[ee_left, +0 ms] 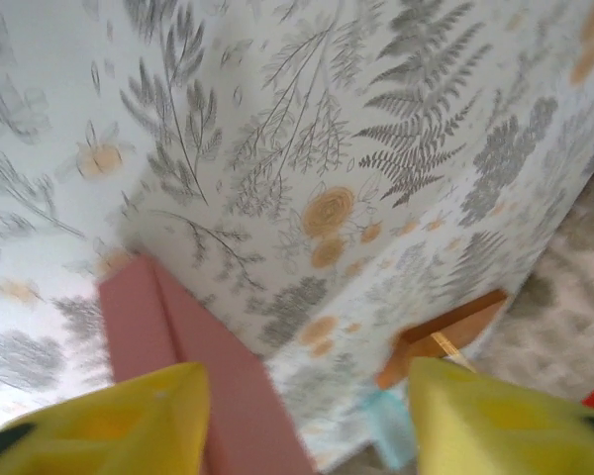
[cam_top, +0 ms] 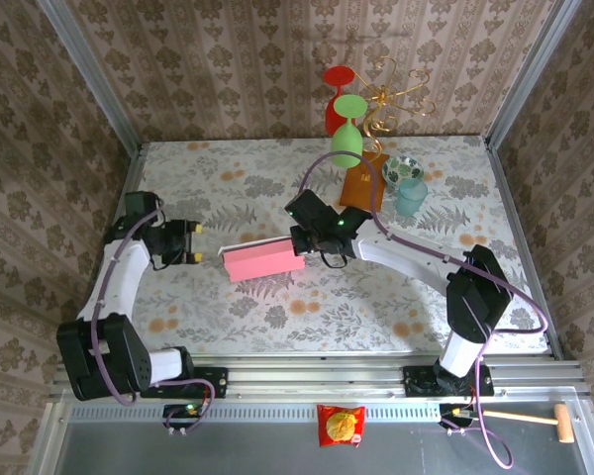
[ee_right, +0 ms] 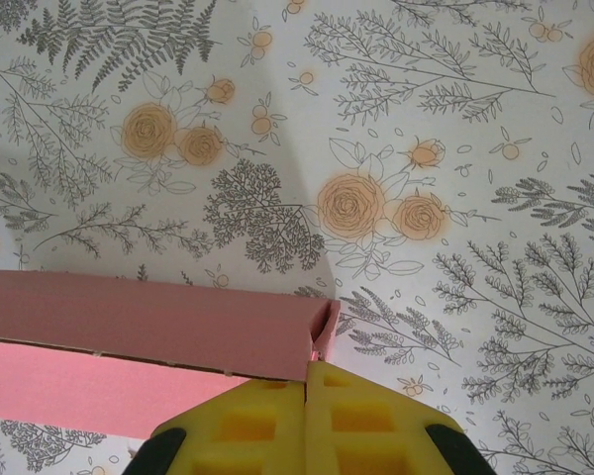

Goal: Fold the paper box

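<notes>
Left gripper (cam_top: 194, 242): fingers (ee_left: 129, 421) apart, holding nothing, just short of the paper box (cam_top: 262, 261).
Right gripper (ee_right: 307, 374): fingers together, touching the box's right end flap; whether the flap was pinched could not be told.
Box: up above mid-table (cam_top: 228, 168) between both grippers.
Left wrist view was blurred; the box's near end sat behind a finger.

The pink paper box (cam_top: 264, 262), folded into a long narrow block, is up off the table (cam_top: 228, 317).
</notes>
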